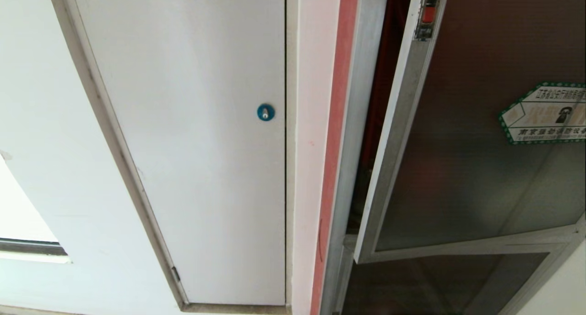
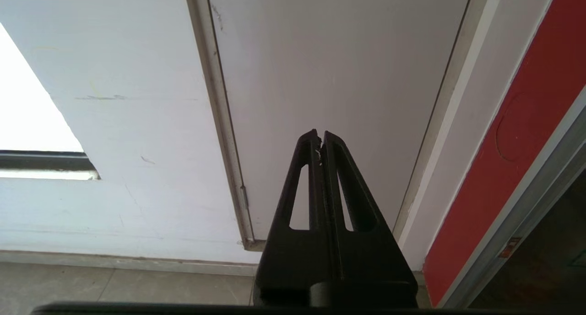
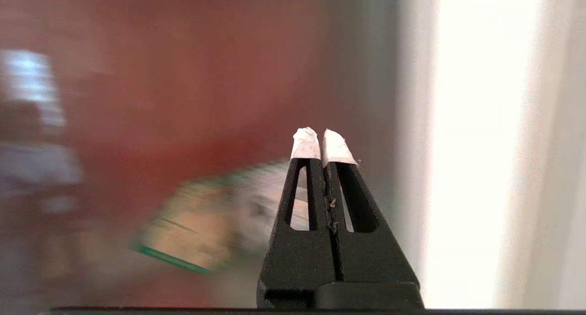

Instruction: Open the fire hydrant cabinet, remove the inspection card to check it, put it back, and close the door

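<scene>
The fire hydrant cabinet [image 1: 350, 136] has an aluminium frame with a dark red gap behind it. Its door [image 1: 480, 136] of dark tinted glass stands slightly ajar, with a small red latch [image 1: 429, 13] at the top of its edge and a green-edged sticker [image 1: 545, 113]. The inspection card is out of view. My right gripper [image 3: 322, 138] is shut and empty, its white-taped tips in front of the blurred door and sticker [image 3: 206, 223]. My left gripper [image 2: 320, 138] is shut and empty, parked low before the white door. Neither arm shows in the head view.
Left of the cabinet is a white door [image 1: 197, 145] with a blue lock [image 1: 265, 112]. Between them runs a red strip [image 1: 336, 145]. A smaller dark glass panel [image 1: 435, 283] sits under the cabinet door. Grey floor tiles [image 2: 114, 287] lie below.
</scene>
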{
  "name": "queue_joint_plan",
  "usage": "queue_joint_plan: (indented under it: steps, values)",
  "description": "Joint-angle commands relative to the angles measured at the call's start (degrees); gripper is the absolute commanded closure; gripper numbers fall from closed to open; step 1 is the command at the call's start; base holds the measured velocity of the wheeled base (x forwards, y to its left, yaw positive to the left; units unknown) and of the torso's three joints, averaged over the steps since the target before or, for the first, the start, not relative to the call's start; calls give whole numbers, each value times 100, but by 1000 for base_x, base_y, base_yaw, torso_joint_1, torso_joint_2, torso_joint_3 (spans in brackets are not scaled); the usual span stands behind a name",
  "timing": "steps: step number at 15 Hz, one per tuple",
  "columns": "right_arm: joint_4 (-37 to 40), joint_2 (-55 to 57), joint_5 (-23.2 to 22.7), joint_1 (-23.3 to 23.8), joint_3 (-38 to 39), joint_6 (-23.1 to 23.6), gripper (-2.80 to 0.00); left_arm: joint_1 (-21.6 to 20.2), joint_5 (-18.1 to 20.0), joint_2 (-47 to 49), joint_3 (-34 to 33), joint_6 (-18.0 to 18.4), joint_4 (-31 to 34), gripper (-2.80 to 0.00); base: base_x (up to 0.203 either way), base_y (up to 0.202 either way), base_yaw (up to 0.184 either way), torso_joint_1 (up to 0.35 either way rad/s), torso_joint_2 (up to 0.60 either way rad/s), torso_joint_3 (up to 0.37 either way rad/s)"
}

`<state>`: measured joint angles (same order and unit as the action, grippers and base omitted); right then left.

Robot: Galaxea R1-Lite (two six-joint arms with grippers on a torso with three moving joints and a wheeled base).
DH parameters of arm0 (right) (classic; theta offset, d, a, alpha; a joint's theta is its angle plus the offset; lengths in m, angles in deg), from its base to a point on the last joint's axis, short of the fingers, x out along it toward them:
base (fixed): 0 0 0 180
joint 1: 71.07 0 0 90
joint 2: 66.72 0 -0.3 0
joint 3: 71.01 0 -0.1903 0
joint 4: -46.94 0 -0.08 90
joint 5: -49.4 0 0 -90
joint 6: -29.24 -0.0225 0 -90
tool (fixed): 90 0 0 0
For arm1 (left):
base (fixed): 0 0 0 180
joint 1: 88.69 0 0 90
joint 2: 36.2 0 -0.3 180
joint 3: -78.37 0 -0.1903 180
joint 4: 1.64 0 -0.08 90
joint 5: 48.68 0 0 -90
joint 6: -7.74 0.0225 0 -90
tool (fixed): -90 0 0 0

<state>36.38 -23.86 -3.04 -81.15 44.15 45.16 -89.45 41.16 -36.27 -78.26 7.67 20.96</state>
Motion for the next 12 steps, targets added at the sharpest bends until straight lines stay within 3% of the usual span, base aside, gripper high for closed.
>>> queue_joint_plan:
  steps: [1,4,8,10,12]
  values:
    - [548,-788,47,345,22,5,0,-2,-2,0,-35,-1,-2,0,0,0,0,0,0,0]
    - [1586,-1667,-5,787,39,4,0,-2,-2,3,-35,-1,-2,0,0,0,0,0,0,0]
    - [2673,-2761,-338,870,276,-6,0,-2,-2,2,-35,-1,-2,0,0,0,0,0,0,0]
    - [2862,-3094,-443,876,804,-13,0,-2,-2,7,-35,-1,-2,0,0,0,0,0,0,0]
    - [2890,-3516,-890,929,1406,-92,0,-2,-2,7,-35,-1,-2,0,0,0,0,0,0,0]
